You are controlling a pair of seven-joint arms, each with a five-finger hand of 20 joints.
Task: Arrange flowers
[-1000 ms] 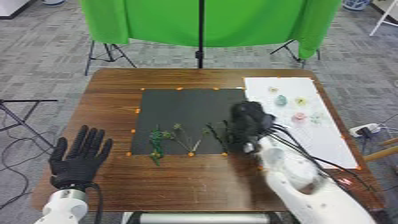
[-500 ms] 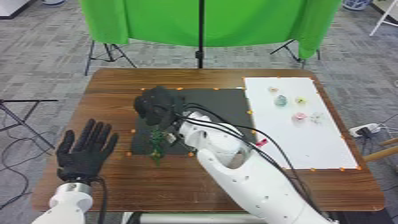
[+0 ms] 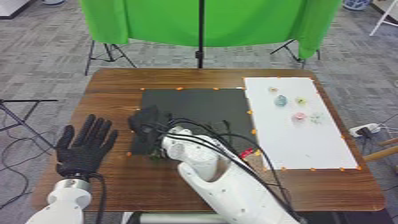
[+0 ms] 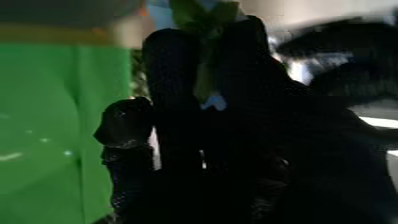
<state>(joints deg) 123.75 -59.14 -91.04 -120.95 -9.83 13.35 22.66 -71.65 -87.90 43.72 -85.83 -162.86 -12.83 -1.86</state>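
Right hand (image 3: 145, 122) over dark mat (image 3: 200, 102), by green leaves; cannot tell its grip. Left hand (image 3: 84, 150) waits, fingers spread; flowers (image 3: 299, 116) lie on white sheet (image 3: 311, 150). Likely stem-picking; next move wants any pinch kept secure.

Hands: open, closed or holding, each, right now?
Left hand: open, empty.
Right hand: over dark mat, green leaves at it; open, closed or holding can't be told.

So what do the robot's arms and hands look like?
The left arm and right arm are white and smooth, with chunky, rounded parts. The left robot hand and the right robot hand each wear a black fabric glove. Thin black cables run along both arms.
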